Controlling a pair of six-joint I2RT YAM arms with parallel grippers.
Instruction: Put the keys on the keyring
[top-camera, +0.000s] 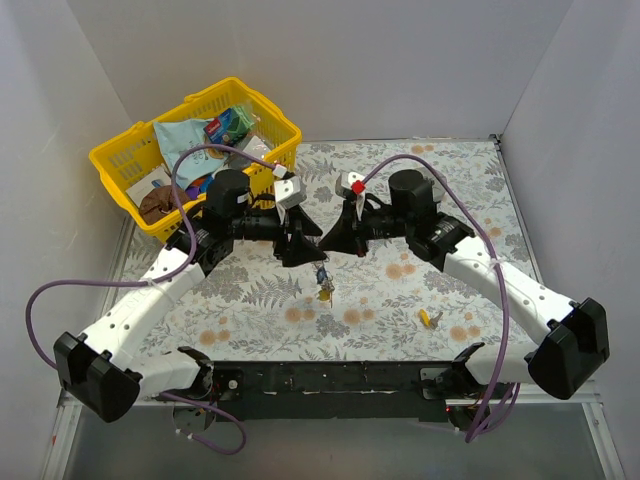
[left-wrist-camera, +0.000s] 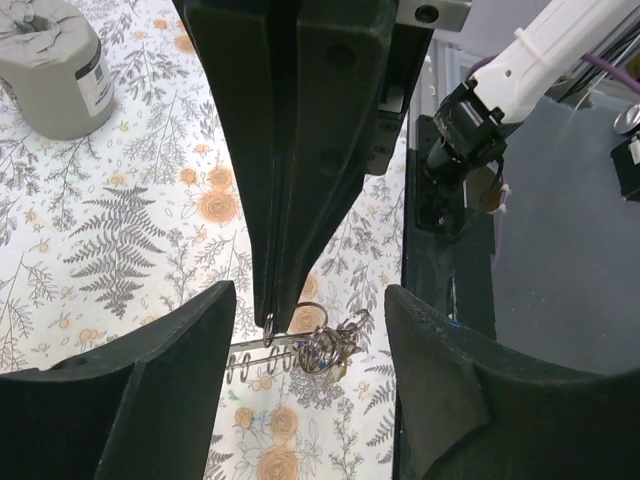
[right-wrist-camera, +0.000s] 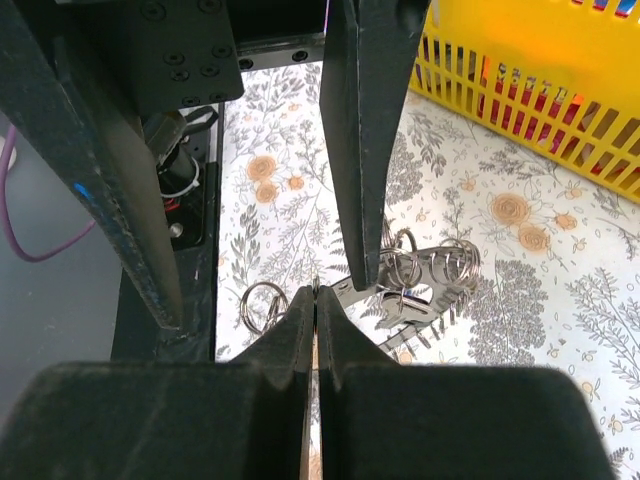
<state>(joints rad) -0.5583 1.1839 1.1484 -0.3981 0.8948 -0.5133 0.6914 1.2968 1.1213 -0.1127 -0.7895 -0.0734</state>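
Centrally over the floral tablecloth (top-camera: 250, 300), the left gripper (top-camera: 299, 243) is spread wide around the right gripper (right-wrist-camera: 315, 300), whose fingers are pressed together at the keyring (left-wrist-camera: 300, 352), which hangs from them. A yellow-headed key (top-camera: 425, 318) lies well apart.

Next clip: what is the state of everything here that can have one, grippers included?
left gripper: open, a finger on either side of the keyring, not touching it.
right gripper: shut, pinching the keyring at its tip.
keyring: hanging in the air from the right gripper, small rings bunched on it.
yellow key: loose on the table, apart from the keyring.
yellow basket: upright, filled.
grey roll: standing upright.
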